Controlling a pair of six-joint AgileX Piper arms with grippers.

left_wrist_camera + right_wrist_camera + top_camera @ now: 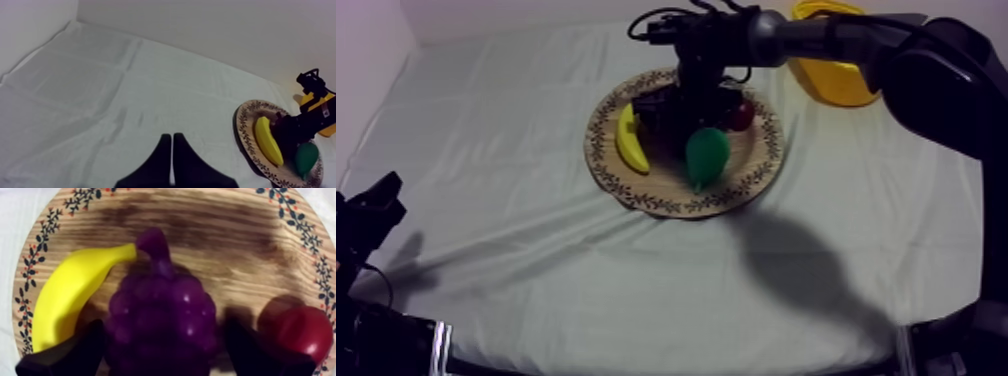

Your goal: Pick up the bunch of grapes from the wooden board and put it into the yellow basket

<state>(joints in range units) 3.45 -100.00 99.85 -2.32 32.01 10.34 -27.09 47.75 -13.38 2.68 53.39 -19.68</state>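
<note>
Grasping step: right gripper [162, 330] straddles the bunch of grapes [162, 300] on the wooden board [215, 248], fingers [70, 353] apart beside it, not clamped. Next move calls for closing, lifting clear of the banana [70, 293], carrying to the yellow basket [831, 75].

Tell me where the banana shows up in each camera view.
Top view: banana on the left of the wooden board, left of the pear.
Left wrist view: banana on the board, beside the pear.
Right wrist view: banana beside the bunch of grapes, tip at its stem.
Shared landmark: the board's patterned rim.
</note>
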